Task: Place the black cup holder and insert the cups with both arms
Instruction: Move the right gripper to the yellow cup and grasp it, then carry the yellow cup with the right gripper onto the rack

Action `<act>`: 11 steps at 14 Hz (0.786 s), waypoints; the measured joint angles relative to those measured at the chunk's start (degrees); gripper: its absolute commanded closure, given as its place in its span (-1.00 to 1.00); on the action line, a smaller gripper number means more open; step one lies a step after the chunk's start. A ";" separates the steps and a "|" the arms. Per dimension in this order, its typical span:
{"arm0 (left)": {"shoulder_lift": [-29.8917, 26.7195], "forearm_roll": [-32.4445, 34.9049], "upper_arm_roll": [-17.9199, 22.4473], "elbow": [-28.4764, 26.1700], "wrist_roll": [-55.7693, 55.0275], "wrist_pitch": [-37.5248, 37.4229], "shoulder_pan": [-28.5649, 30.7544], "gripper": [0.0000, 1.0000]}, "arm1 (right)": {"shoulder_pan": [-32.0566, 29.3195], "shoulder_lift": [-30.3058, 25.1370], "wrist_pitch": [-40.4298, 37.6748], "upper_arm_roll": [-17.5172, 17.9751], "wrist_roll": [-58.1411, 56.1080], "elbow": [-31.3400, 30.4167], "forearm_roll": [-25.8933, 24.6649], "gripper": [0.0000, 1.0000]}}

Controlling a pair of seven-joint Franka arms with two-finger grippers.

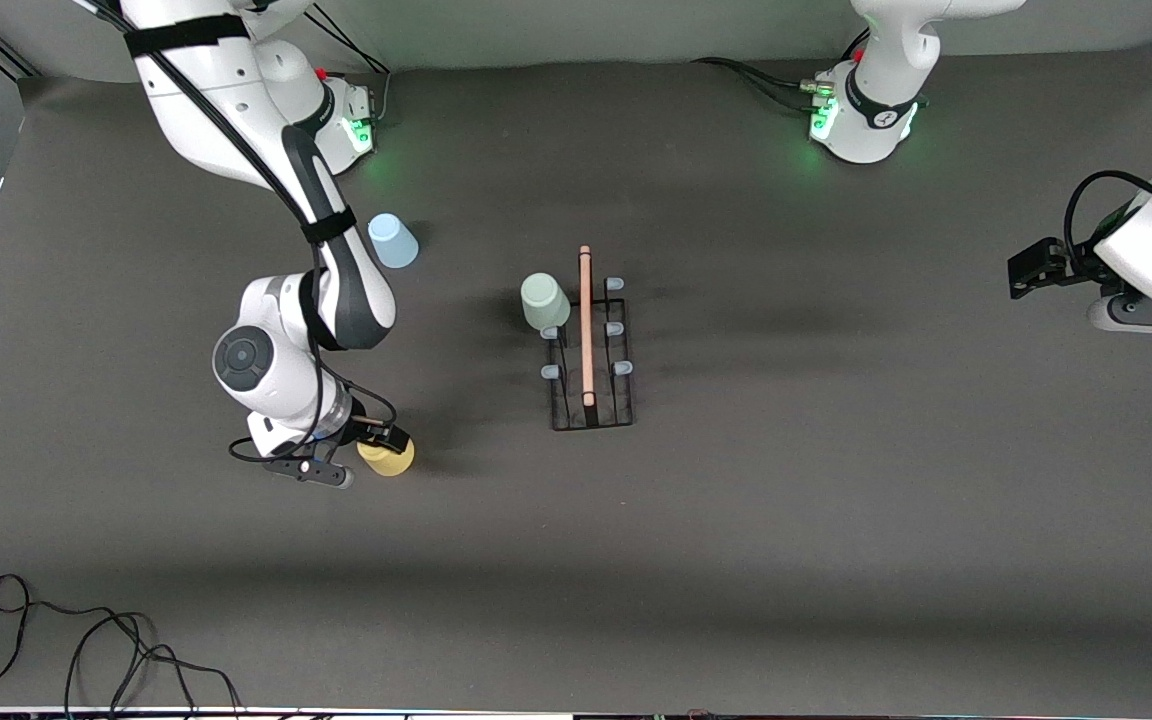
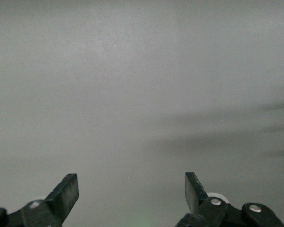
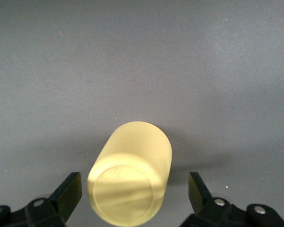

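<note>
both pairs of jaws stand spread wide and hold nothing. right gripper [image 1: 373,455], lower left of the front frame, straddles the yellow cup [image 1: 388,457] that stands upside down on the table [image 1: 836,520], fingers clear of its sides, so a squeeze looks due next. black cup holder [image 1: 588,345] stands mid-frame, already set down, with the grey-green cup [image 1: 544,301] capping a peg at its upper left corner. light blue cup [image 1: 392,240] waits upside down, upper left of centre. left gripper [image 2: 131,191] waits at the right edge of the front frame, out of the way.
</note>
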 measured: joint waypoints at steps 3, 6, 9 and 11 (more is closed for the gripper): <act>0.00 0.00 -0.02 0.00 0.00 0.00 -0.01 -1.00 | 0.00 0.77 0.00 0.03 -0.04 0.35 1.04 1.00; 0.00 0.00 -0.02 0.00 0.00 0.00 -0.01 -0.99 | 0.05 0.63 -0.24 0.03 -0.08 1.14 1.53 1.00; 0.00 0.00 -0.02 0.00 0.00 0.00 -0.01 -0.99 | 0.24 -1.58 -4.80 0.00 -0.04 2.95 1.56 1.00; 0.00 0.00 -0.02 0.00 -0.01 0.00 -0.01 -0.99 | 0.47 -5.02 -9.95 -0.02 2.20 4.35 1.59 1.00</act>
